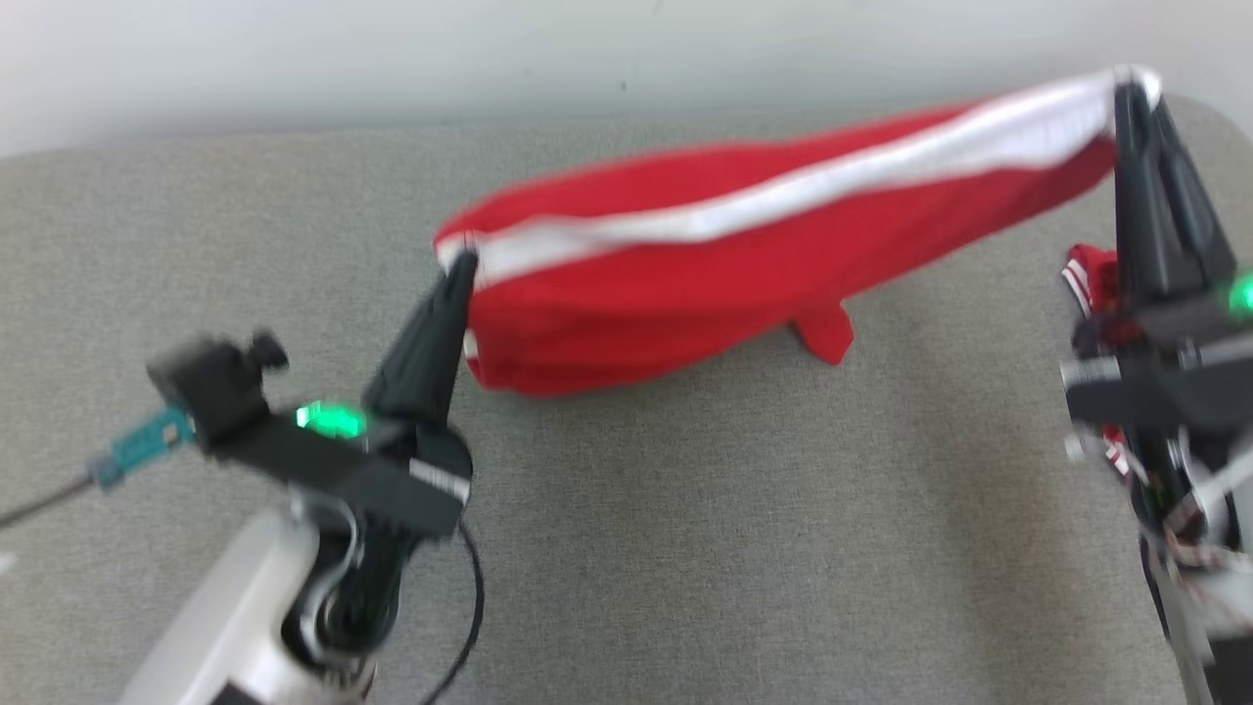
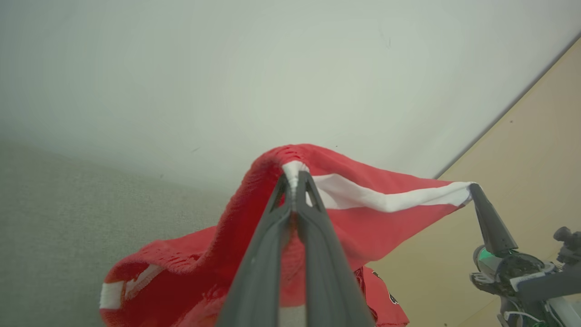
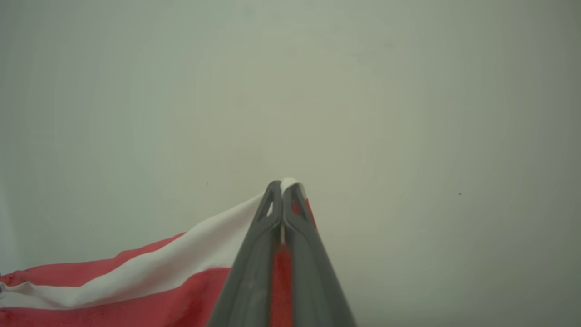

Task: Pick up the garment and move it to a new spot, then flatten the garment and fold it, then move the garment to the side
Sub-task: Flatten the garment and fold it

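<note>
L side: left jaws are shut on the white band of the garment (image 1: pixel 685 284), pinched only at the left fingertips (image 1: pixel 455 279). It's a thin bite, so a hard tug or a fast swing could pull the hem out & drop that end.

Mid: the garment hangs stretched btw both arms above the grey surface (image 1: pixel 685 568), L end lower than R. The bulk sags under the band, w/ a small red flap (image 1: pixel 827 333) dangling. If you lay it down like this, I'd expect layers to bunch or tuck under, not lie flat.

R side: right jaws are closed on the band's far corner, again just at the right fingertips (image 1: pixel 1136 127). Same slip risk here, and spreading the arms wider may pop one grip.

Hard to make out: head view is blurred, so you can't tell whether the sag touches the surface. The garment's lower part is cut off in both wrist views, so its type is unclear. The red-white bit (image 1: pixel 1089 279) by the R arm is a separate garment lying on the surface, not part of the held one.
</note>
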